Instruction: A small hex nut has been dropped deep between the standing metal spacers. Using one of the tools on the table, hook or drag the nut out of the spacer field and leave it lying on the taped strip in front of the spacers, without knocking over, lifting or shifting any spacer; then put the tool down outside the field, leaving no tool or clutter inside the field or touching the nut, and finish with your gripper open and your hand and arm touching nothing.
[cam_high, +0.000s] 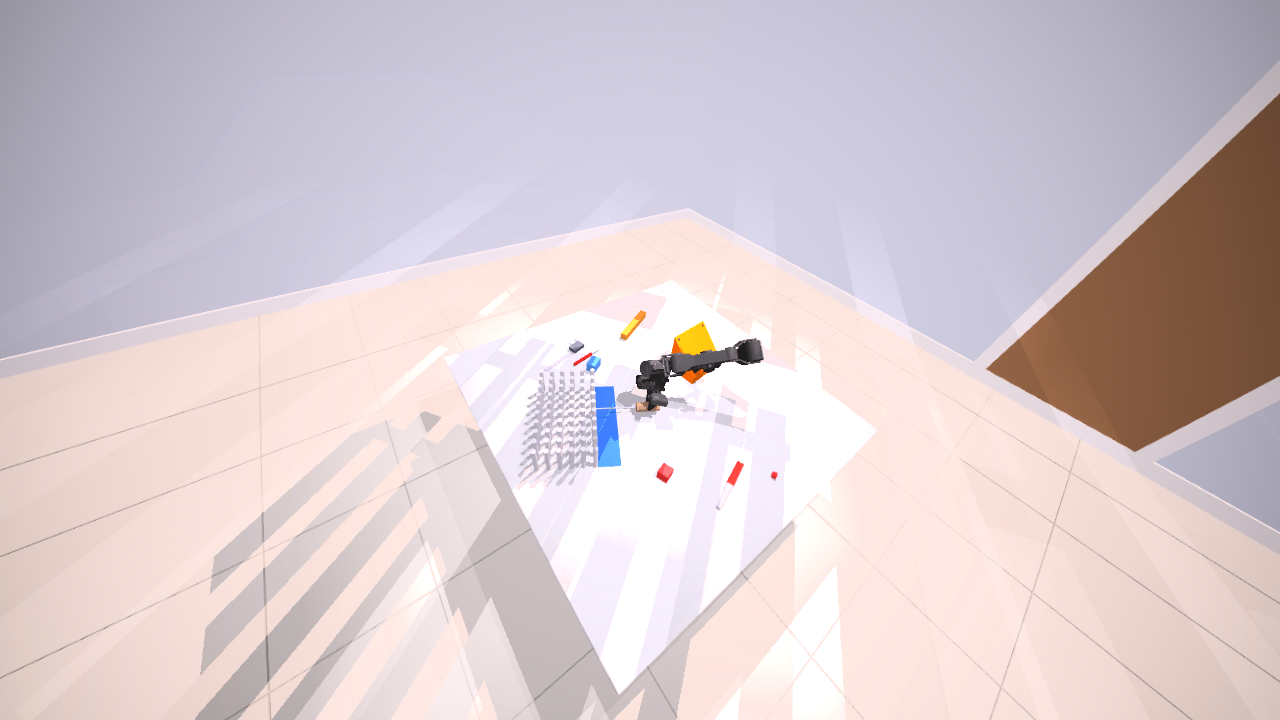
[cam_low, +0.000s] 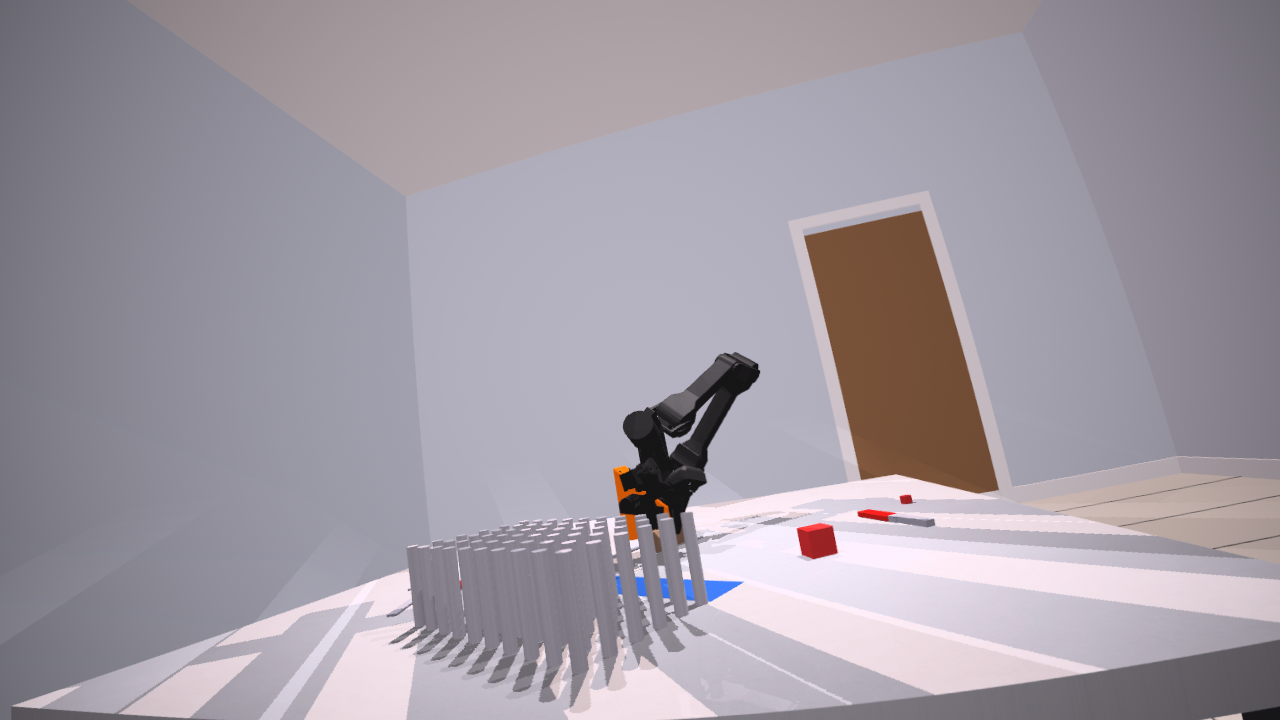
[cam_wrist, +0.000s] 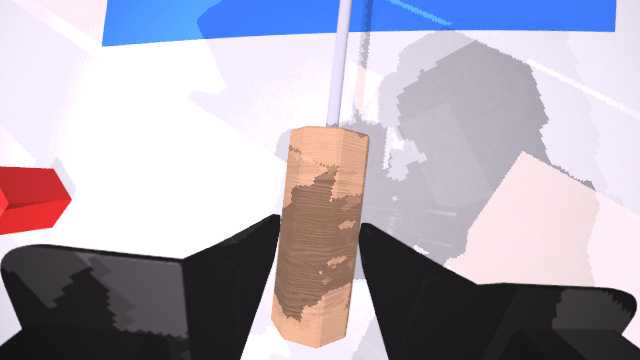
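Note:
My gripper (cam_wrist: 320, 227) is shut on the wooden handle (cam_wrist: 322, 200) (cam_high: 646, 407) of a tool with a thin pale rod (cam_wrist: 339, 70). The rod runs over the blue taped strip (cam_wrist: 260, 17) (cam_high: 610, 447) (cam_low: 716, 590) toward the spacers. The rod's far end is out of the wrist view and cannot be made out in the top and exterior views. The grey metal spacers (cam_high: 567, 420) (cam_low: 572, 608) stand upright in a dense field along the strip. The hex nut cannot be made out in any view.
A red cube (cam_high: 665, 472) (cam_low: 817, 540) (cam_wrist: 30, 200), a red-handled tool (cam_high: 734, 474) (cam_low: 877, 514) and a small red block (cam_high: 774, 475) (cam_low: 905, 498) lie on the table. Beyond the field are a blue object (cam_high: 593, 363), a dark block (cam_high: 576, 345) and a yellow-orange bar (cam_high: 632, 325). An orange bracket (cam_high: 693, 340) stands beside the arm.

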